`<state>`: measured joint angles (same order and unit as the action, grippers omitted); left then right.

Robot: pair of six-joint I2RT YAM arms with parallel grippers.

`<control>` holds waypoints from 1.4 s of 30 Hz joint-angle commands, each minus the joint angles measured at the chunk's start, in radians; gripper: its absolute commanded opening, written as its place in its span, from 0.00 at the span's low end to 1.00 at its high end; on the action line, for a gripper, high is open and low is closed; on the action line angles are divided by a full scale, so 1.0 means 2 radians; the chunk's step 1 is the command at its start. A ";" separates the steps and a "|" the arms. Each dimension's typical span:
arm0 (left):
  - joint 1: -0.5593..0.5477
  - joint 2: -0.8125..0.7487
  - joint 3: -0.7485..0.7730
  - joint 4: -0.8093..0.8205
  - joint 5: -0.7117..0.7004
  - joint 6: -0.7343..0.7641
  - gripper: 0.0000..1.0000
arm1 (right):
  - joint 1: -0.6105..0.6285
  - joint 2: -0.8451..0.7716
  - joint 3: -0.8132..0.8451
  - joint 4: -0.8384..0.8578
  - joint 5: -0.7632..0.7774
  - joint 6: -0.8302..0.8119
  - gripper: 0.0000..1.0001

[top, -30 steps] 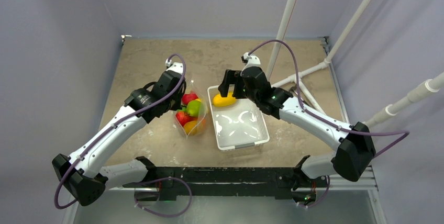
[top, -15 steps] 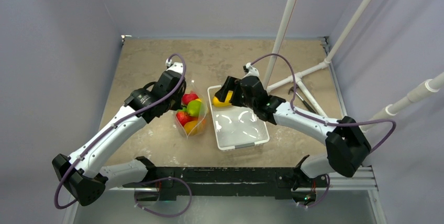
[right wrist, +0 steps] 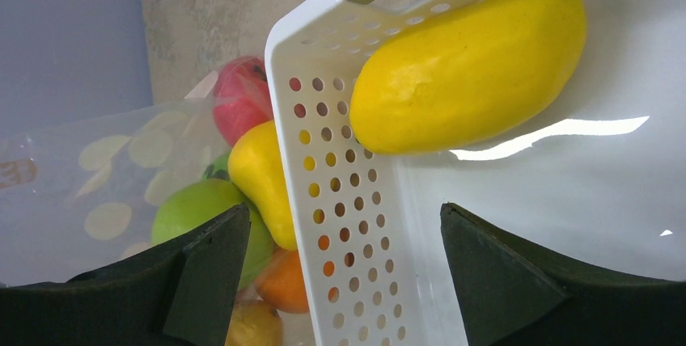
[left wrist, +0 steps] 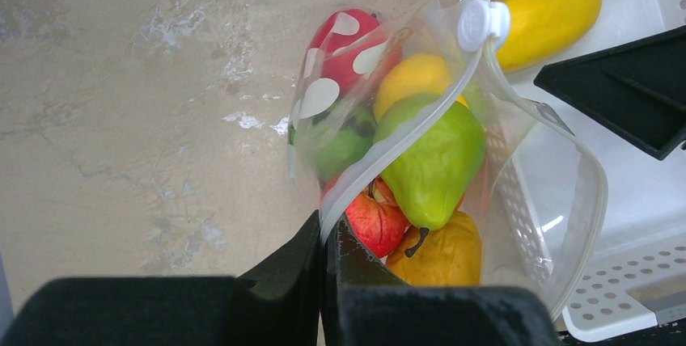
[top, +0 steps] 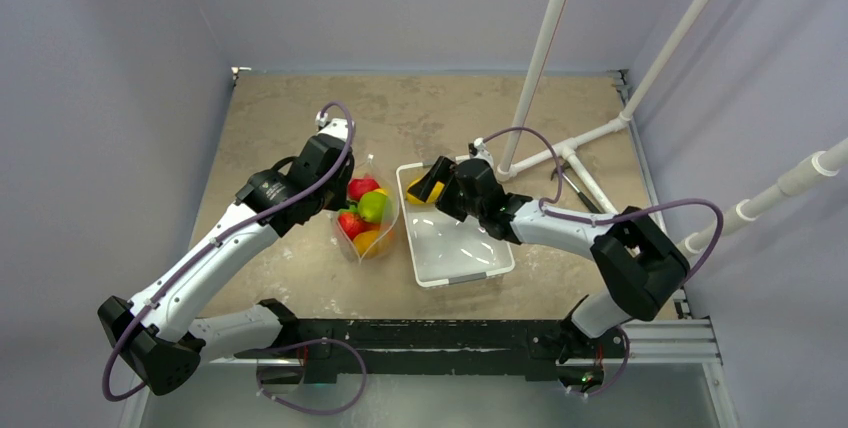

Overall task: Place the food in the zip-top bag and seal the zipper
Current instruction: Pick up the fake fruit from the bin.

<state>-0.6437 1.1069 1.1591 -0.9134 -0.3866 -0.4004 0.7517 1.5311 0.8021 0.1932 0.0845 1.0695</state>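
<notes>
The clear zip-top bag (top: 367,223) stands open on the table, holding several toy fruits: a green pear (left wrist: 433,160), a red apple (left wrist: 376,221), yellow and red ones. My left gripper (left wrist: 328,233) is shut on the bag's zipper strip (left wrist: 388,148); it also shows in the top view (top: 338,198). A yellow mango (right wrist: 469,67) lies in the far left corner of the white tray (top: 470,263). My right gripper (right wrist: 336,273) is open and empty; its jaws are over the inside of the tray, just short of the mango. It shows in the top view (top: 430,185).
The bag's white slider (left wrist: 481,23) sits at the far end of the zipper, next to the tray's corner. White pipes (top: 545,43) stand at the back right of the table. The tray's wall (right wrist: 323,160) touches the bag's side.
My right gripper has dropped lower and moved left over the tray's far left corner, close to the mango, staying open. The left gripper and bag have not moved.
</notes>
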 commanded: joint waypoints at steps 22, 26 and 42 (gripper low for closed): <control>-0.002 0.010 0.003 0.029 0.009 0.016 0.00 | -0.048 0.075 -0.013 0.088 -0.012 0.074 0.92; -0.002 0.015 0.006 0.029 0.009 0.017 0.00 | -0.058 0.089 -0.011 0.091 -0.012 0.077 0.93; -0.001 0.031 0.022 0.024 0.009 0.018 0.00 | -0.078 0.146 0.017 0.091 0.001 0.096 0.94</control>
<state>-0.6437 1.1648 1.1568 -0.8837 -0.3702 -0.3767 0.6189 1.7771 0.8070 0.4118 0.0624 1.2385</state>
